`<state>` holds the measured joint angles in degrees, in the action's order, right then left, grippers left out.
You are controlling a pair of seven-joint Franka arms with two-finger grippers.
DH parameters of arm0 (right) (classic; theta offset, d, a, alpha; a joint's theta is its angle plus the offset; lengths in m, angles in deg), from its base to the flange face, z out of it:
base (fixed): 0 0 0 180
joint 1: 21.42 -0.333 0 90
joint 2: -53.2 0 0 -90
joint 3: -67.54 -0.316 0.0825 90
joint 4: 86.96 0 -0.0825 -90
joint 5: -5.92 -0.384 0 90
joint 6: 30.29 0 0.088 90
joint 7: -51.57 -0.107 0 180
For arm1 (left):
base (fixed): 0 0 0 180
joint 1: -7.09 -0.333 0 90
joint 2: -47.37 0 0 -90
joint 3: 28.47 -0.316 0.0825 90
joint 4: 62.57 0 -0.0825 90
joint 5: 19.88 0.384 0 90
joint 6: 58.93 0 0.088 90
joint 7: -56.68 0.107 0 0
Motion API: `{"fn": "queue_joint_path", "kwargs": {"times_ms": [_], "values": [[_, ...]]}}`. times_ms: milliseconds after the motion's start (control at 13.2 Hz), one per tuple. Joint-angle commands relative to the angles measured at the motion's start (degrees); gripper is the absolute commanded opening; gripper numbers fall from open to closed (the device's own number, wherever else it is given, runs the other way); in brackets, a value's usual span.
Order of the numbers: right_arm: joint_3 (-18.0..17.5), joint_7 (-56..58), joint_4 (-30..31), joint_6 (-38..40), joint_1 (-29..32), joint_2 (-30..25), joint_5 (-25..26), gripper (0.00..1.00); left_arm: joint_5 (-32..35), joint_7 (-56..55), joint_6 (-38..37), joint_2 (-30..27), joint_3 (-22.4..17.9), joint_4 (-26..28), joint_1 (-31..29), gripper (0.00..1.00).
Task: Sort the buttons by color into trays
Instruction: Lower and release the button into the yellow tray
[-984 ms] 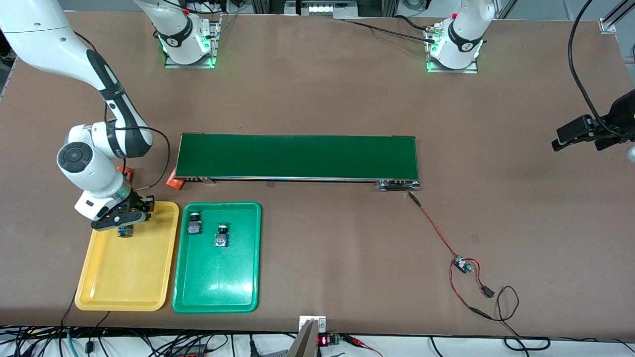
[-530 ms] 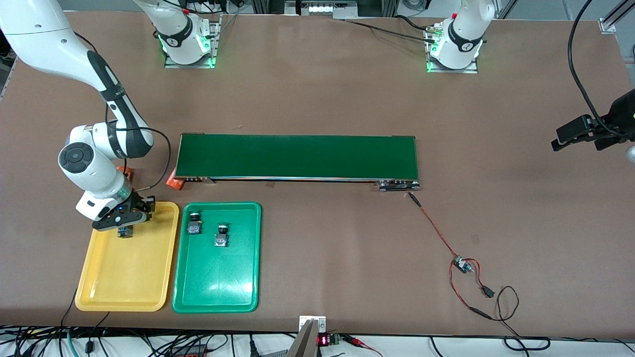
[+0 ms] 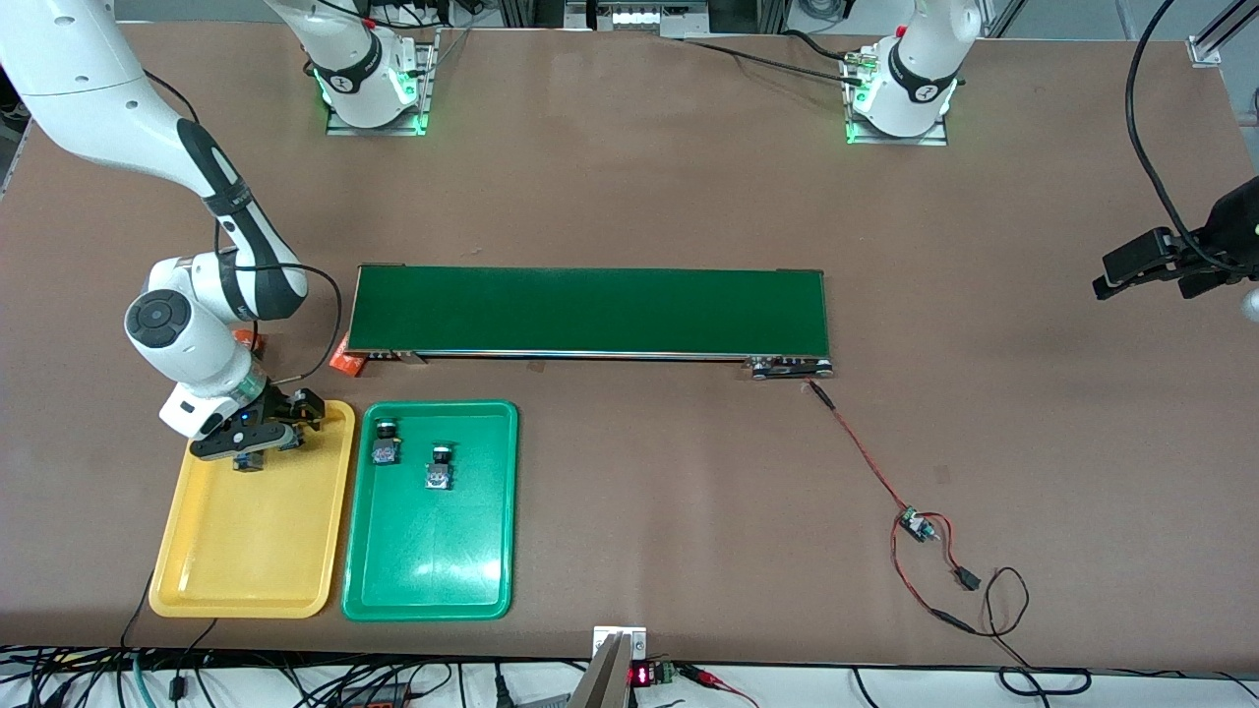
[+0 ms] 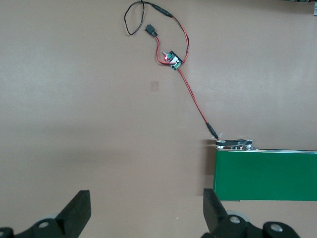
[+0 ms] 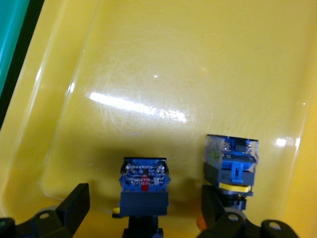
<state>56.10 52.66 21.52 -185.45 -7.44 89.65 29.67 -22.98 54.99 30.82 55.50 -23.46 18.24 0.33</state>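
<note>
I have just let go: the right gripper (image 3: 258,444), at the left of the front view, stands released over the yellow tray (image 3: 246,560). Both yellow buttons (image 5: 143,186) lie in it, the green buttons (image 3: 385,444) in the green tray (image 3: 433,560). The left gripper (image 4: 143,210) waits, released. Next I would only lift straight up.

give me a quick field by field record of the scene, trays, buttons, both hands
yellow tray: toward the right arm's end of the table, two yellow buttons in it
green tray: beside the yellow tray, two green buttons in it
right hand: open, low over the yellow tray, fingers on either side of one yellow button, gripping nothing
left hand: open, empty, waiting over bare table by the conveyor belt's end
conveyor belt: nothing on it
sorting: all four buttons in matching trays
</note>
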Motion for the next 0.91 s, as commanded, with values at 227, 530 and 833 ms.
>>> {"fn": "queue_joint_path", "kwargs": {"times_ms": [227, 530, 833], "values": [[-1.04, 0.14, 0.24, 10.2, 0.26, -6.55, 0.24, 1.0, 1.25, 0.2, -0.72, -0.22, 0.26, -0.83, 0.16, 1.0], [-2.97, 0.05, -0.46, 26.89, -0.62, -16.29, -6.33, 1.0, 1.25, 0.2, -0.8, -0.22, 0.08, -0.74, 0.08, 1.0], [-2.97, -4.6, -0.29, 41.65, -1.59, -26.58, -8.98, 1.0, 1.25, 0.2, -0.72, -0.13, 0.26, -0.74, 0.16, 1.0]]}}
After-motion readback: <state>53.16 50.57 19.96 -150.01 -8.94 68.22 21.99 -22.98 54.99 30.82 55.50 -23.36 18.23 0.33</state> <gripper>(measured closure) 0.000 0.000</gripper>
